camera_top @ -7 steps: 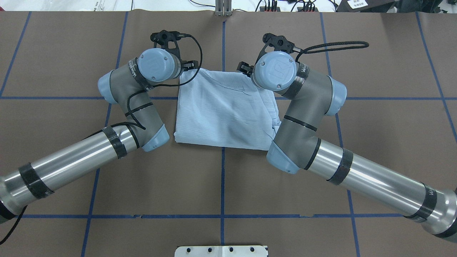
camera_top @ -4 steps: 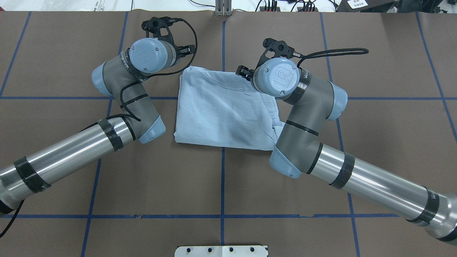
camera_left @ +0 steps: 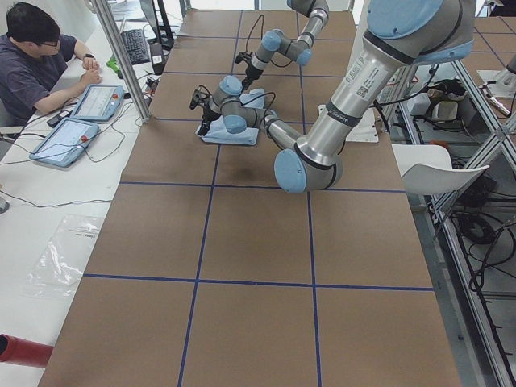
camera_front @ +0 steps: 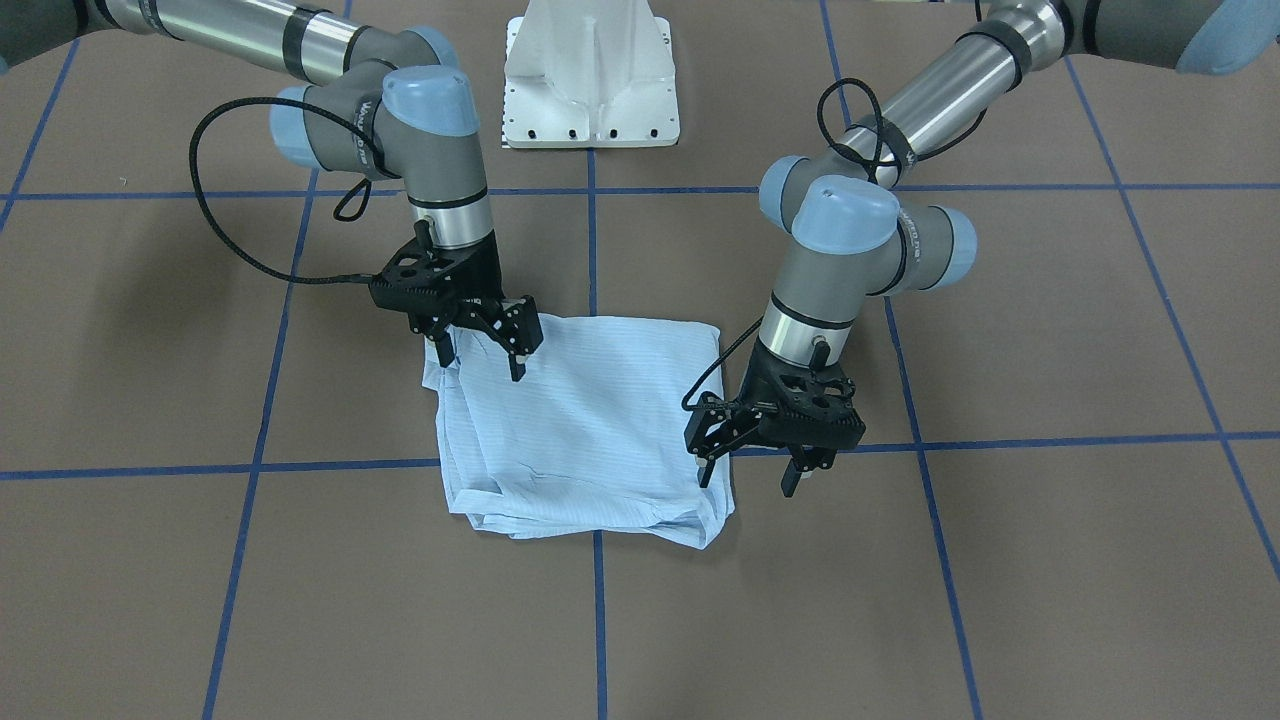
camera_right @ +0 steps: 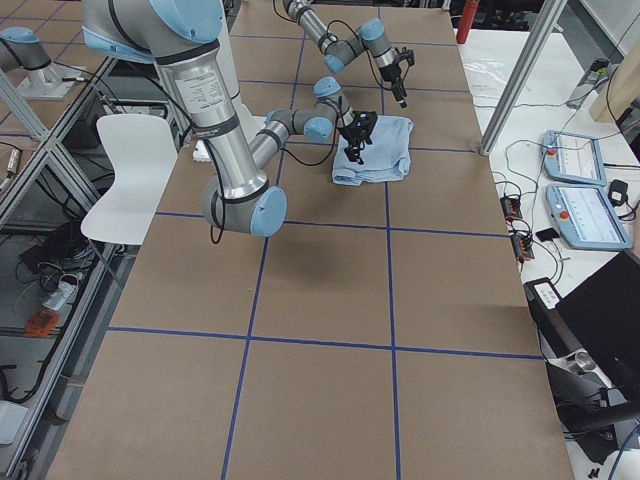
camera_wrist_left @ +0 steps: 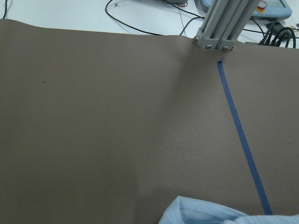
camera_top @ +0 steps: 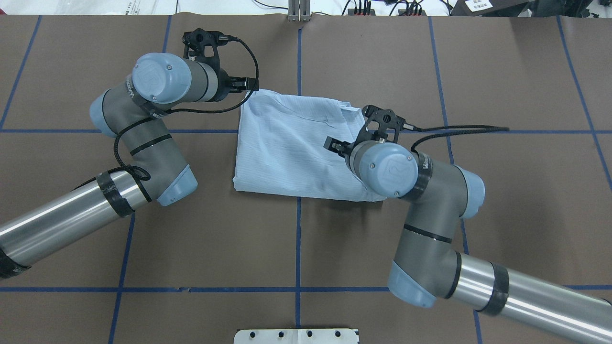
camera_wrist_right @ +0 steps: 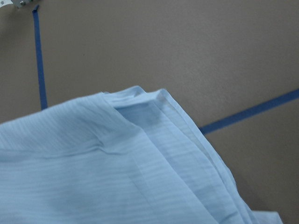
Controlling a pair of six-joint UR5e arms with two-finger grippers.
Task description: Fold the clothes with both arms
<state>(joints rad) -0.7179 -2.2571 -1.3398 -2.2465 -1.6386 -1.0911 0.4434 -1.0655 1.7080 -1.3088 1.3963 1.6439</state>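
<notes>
Nearest the base plate (camera_top: 296, 336), the table (camera_top: 95, 248) is bare. Beyond it the shirt (camera_top: 291, 148) lies folded in a rough rectangle mid-table, astride a blue tape line (camera_top: 297, 239), with open brown surface on all four sides (room to swing out either way).

My right end effector (camera_front: 480, 357) hangs over the shirt's right edge, fingers apart and holding nothing. I cannot tell whether a tip touches the cloth. Farther out, the left end effector (camera_front: 748, 478) is at the far left corner, fingers spread, one tip by the hem and one over bare table.

The overhead view shows both sets of fingers out past the wrists, and the front view shows them plainly. The right wrist view shows the stacked layers at a corner. The left wrist view is mostly table, with a metal post (camera_wrist_left: 222, 23) at the far edge.
</notes>
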